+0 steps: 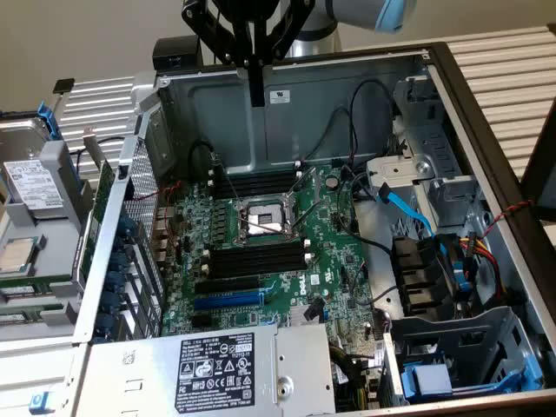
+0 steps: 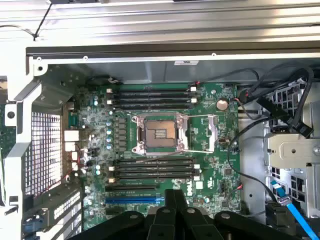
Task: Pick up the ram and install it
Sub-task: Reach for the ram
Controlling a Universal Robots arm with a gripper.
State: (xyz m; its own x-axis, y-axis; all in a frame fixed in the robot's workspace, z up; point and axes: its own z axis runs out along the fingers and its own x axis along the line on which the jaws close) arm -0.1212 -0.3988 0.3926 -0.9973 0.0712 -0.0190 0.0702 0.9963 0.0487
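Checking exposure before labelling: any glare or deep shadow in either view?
Wrist view: pale metal case frame washes out to white, green motherboard evenly lit. Exterior view: silver metal power-supply box bright without glare, black cable bundle lost in shadow.

Exterior view looks slantwise down into the case (image 1: 347,95), fairly near. Wrist view faces straight down past the gripper (image 2: 174,197); both share the motherboard (image 1: 343,256) beneath it.
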